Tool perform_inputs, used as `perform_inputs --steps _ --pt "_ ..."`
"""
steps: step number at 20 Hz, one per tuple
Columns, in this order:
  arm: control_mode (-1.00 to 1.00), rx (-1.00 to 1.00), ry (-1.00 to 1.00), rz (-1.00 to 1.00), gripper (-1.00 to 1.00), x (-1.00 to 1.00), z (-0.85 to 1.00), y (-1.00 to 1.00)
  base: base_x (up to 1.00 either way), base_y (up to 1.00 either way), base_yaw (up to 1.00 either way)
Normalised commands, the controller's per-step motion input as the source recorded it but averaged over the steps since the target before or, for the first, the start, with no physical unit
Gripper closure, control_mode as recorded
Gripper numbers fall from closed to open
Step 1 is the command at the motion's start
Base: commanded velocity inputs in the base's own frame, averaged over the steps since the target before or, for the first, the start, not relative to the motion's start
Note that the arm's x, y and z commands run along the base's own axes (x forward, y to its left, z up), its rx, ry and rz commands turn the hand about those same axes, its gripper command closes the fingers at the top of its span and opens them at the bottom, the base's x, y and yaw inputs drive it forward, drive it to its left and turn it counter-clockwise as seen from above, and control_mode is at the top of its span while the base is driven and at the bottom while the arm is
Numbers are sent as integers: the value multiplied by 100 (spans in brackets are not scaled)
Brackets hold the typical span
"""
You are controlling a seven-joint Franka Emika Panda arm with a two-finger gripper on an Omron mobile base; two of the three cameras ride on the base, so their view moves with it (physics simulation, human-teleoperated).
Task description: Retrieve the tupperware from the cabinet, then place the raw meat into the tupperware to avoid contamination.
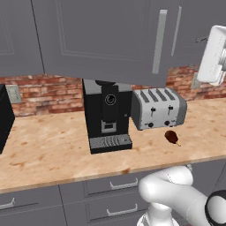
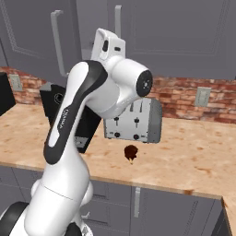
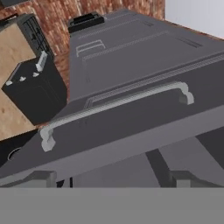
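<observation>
Your end effector (image 1: pixel 215 55) is raised high at the cabinet (image 1: pixel 106 39), level with its panelled doors, and in the hand view it looks straight along a long grey bar handle (image 3: pixel 116 105) on a door that stands slightly ajar; the fingertips are not clearly visible in any view, so you cannot tell whether the end effector is open or closed, and nothing is seen in its grip. Just beside the end effector, the handle (image 1: pixel 159 42) of that door runs vertically down the cabinet front. Below the end effector, on the desk (image 1: pixel 53 150), the silver toaster (image 1: pixel 158 108) stands against the brick wall (image 1: pixel 48 90). The raw meat (image 1: pixel 172 137) lies on the bare desk below the end effector, just in front of the toaster and apart from it, a dark reddish-brown lump with a paler end; from the right base camera it (image 2: pixel 131 152) sits in front of the toaster (image 2: pixel 136 120). Further from the end effector, beside the toaster, the black coffee machine (image 1: pixel 107 114) stands under the cabinet, its top close to the door's lower edge. Lowest of all, beneath the desk edge, grey drawers (image 1: pixel 110 194) with short horizontal handles run along the front. The tupperware is not seen from your cameras.
</observation>
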Motion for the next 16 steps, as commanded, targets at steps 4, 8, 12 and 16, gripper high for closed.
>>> perform_inputs --steps 4,8,12,16 --pt "-100 2 -2 0 -100 18 -1 6 0 0 0" --pt "-100 2 -4 3 -100 19 0 7 0 0 0" --pt "-100 0 -7 5 -100 16 0 8 0 0 0" --pt "-100 0 -8 6 -100 13 0 6 0 0 0"
